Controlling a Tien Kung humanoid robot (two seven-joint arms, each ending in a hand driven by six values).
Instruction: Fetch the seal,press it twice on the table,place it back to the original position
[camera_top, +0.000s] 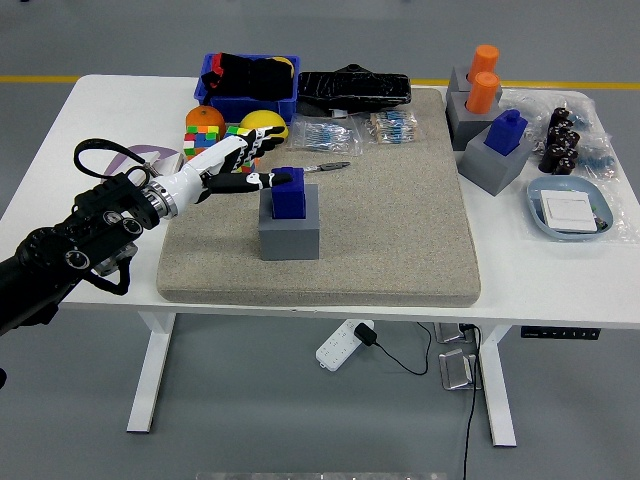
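While the blue seal (288, 192) sits in its gray block (289, 232) on the tan mat (400, 220), the left robot hand (238, 166) hangs just left of it, fingers spread wide and holding nothing, above the white worktop (90, 130).

- blue seal (288, 191), blocky, stands upright in the top of a grey cube holder (289, 230)
- holder sits on the left part of the beige mat (390, 230)
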